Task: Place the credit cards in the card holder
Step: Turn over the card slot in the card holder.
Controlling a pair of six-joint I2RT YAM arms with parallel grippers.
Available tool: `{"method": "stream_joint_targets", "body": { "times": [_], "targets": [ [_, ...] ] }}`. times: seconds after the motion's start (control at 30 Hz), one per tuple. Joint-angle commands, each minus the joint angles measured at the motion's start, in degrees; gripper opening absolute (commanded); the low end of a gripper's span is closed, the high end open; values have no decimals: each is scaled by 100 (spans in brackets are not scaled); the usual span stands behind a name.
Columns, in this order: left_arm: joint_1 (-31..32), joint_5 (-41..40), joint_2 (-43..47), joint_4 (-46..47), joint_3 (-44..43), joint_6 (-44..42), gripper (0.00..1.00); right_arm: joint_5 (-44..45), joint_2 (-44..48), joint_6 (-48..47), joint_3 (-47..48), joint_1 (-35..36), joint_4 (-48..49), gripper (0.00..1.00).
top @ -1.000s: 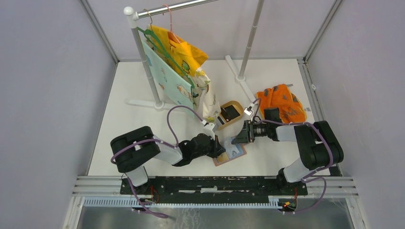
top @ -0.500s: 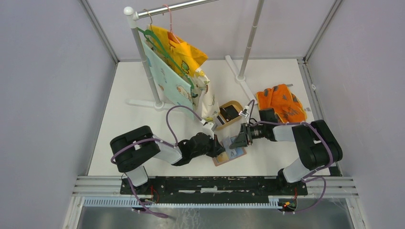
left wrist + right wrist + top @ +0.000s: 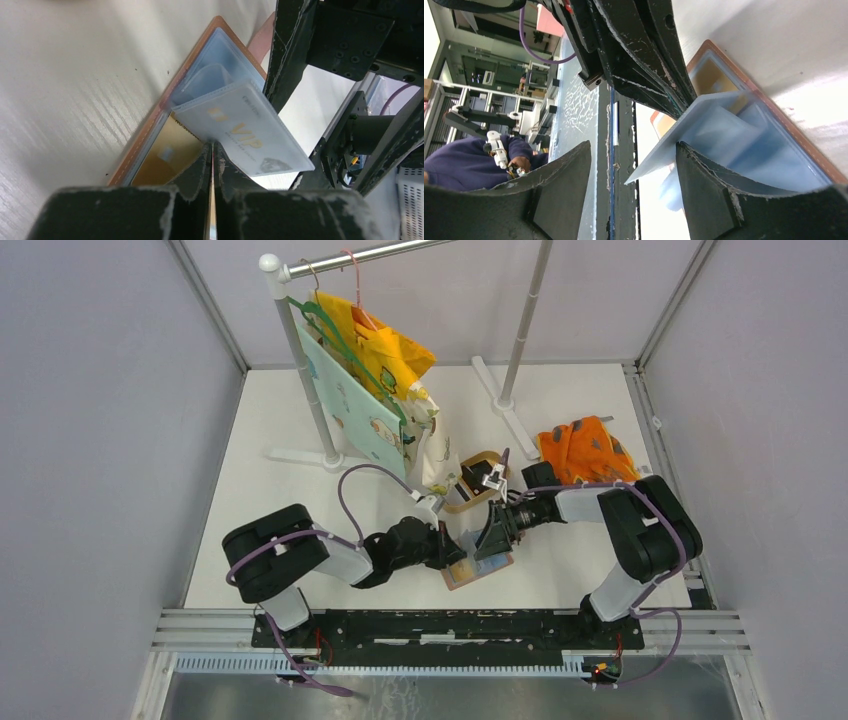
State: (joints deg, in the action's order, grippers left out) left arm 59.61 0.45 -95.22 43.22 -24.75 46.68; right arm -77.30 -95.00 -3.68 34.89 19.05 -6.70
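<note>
At far left we see a rack (image 3: 303, 370) hung with printed clothes (image 3: 375, 360), standing toward the back of the white table (image 3: 250, 440). In front of it the left gripper (image 3: 455, 552) reaches rightward. Its jaws are pressed together on a thin edge at the foot of a clear pocket leaf (image 3: 290, 155), which it holds raised off the card holder (image 3: 210, 47). The card holder lies open and flat on the table near the front edge, between the two grippers, with its brown rim outward and its grey-blue pockets up. We read VIP on a pale card (image 3: 235, 132) inside the raised leaf, and we see a gold card (image 3: 162, 160) in the pocket beneath. The right gripper (image 3: 492, 538) faces the left one with its jaws spread wide and empty; the free corner of the leaf lies between them. Behind it a tan dish (image 3: 492, 457) holds a dark card (image 3: 472, 480). Farther right lies an orange cloth (image 3: 585, 455).
</note>
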Motion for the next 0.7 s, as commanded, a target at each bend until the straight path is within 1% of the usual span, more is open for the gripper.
{"method": "stream_joint_targets", "body": {
  "times": [0.0, 0.17, 0.3, 0.47, 0.57, 0.67],
  "targets": [
    [-102, 245, 199, 283, 114, 316, 8, -365, -219, -925, 390, 209, -707, 69],
    [-180, 354, 186, 381, 193, 465, 5, -524, -655, -2403, 957, 381, -2192, 68],
    [-229, 379, 292, 366, 298, 524, 5, -369, -861, -2960, 1167, 431, -2745, 67],
    [-262, 444, 557, 121, 368, 513, 7, -83, -775, -2879, 1171, 522, -2606, 67],
    [-258, 400, 755, -209, 417, 468, 7, 197, -707, -2568, 1089, 578, -2216, 66],
    [-257, 239, 1100, -626, 528, 408, 7, 602, -521, -2011, 897, 652, -1576, 66]
  ]
}}
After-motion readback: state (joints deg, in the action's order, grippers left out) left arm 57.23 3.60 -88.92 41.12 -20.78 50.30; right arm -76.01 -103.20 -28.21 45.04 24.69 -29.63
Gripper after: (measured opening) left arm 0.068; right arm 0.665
